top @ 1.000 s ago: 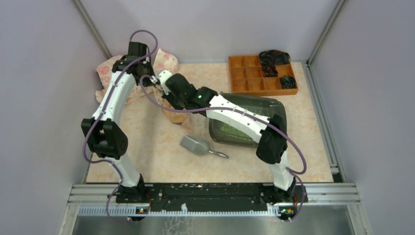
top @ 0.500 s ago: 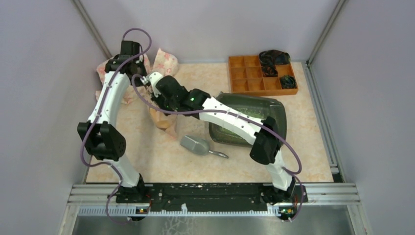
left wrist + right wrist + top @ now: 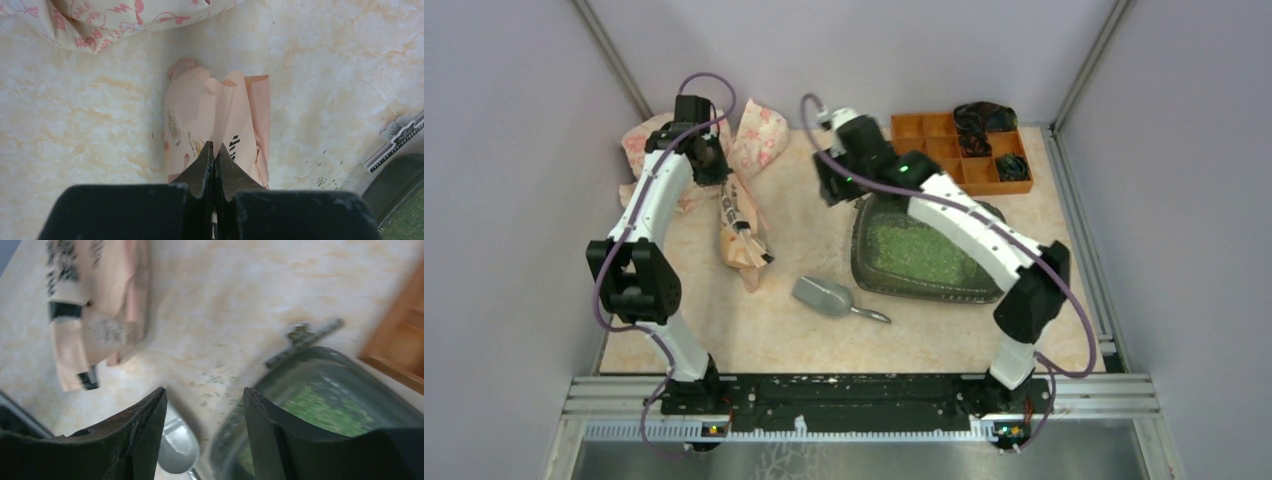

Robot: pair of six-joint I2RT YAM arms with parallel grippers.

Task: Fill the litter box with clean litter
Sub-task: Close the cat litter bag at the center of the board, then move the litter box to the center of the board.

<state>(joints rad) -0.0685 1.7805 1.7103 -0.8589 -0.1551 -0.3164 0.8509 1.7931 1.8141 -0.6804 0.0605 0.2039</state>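
You've the paper bag (image 3: 190, 115) at the tips of the left gripper (image 3: 215, 150), the metal scoop (image 3: 822, 295) well apart from the right gripper (image 3: 205, 392).

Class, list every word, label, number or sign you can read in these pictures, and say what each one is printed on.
No text reads for certain.
On the peach paper bag: dark print, too small and blurred to read.
On the pink-printed wrapping: red lettering, creased and cut off, unreadable.
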